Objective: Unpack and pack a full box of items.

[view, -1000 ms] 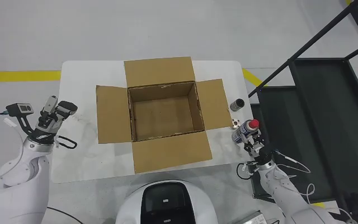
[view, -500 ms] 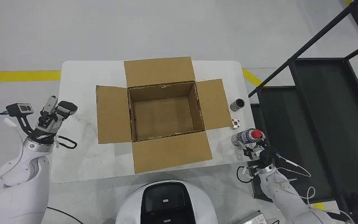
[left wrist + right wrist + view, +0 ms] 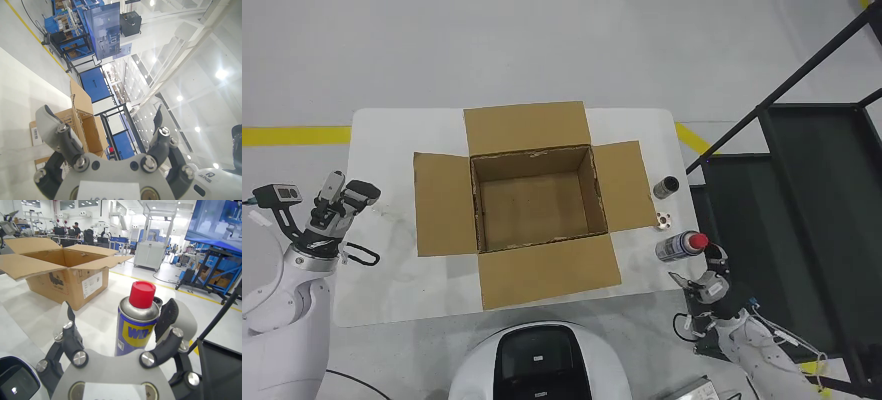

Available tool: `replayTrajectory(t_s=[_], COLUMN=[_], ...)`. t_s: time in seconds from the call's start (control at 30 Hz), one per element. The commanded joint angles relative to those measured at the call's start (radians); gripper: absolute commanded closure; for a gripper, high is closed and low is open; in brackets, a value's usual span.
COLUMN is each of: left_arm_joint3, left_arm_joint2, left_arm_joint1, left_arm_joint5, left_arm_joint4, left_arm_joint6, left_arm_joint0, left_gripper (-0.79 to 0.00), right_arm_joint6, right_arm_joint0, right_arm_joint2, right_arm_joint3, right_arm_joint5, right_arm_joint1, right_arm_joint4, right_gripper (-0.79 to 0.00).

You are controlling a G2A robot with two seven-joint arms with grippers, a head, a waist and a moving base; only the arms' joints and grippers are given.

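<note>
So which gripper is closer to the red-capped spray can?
Right. The right gripper sits just beside the spray can at the table's edge; the left gripper is across the table, beyond the cardboard box.

We see the brown cardboard box [image 3: 527, 128] mid-table, upright, all four flaps spread open. Off its right flap stand a blue can [image 3: 682, 246] with a red cap, a dark cylinder [image 3: 668, 186], and a pale part [image 3: 664, 215] between them
</note>
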Motion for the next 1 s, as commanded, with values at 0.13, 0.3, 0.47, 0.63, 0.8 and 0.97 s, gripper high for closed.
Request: replayTrajectory(t_s=[0.13,0.3,0.47,0.63,0.8,0.97], left_arm_joint3=[0.0,0.0,0.0,0.0,0.0,0.0], left_arm_joint2=[0.0,0.0,0.0,0.0,0.0,0.0], left_arm_joint1=[0.0,0.0,0.0,0.0,0.0,0.0], left_arm_joint5=[0.0,0.0,0.0,0.0,0.0,0.0], left_arm_joint4=[0.0,0.0,0.0,0.0,0.0,0.0], left_arm_joint6=[0.0,0.0,0.0,0.0,0.0,0.0], left_arm_joint0=[0.0,0.0,0.0,0.0,0.0,0.0], left_gripper=[-0.785,-0.785,-0.785,-0.785,-0.785,-0.785], right_arm_joint6=[0.005,0.018,0.014,0.043,0.043,0.043], right_arm_joint0=[-0.083,-0.102,-0.132,-0.154,-0.154,-0.154], right_arm_joint2=[0.058,0.106,0.141,0.161,0.161,0.161], right_arm_joint3=[-0.124,-0.118,-0.13,-0.149,-0.149,-0.149], right_arm_joint5=[-0.005,-0.018,-0.014,-0.025,-0.025,-0.025], right_arm_joint1=[0.047,0.06,0.068,0.07,0.07,0.07], right_arm_joint4=[0.037,0.084,0.099,0.107,0.107,0.107], right_gripper=[-0.785,-0.785,-0.785,-0.785,-0.785,-0.785])
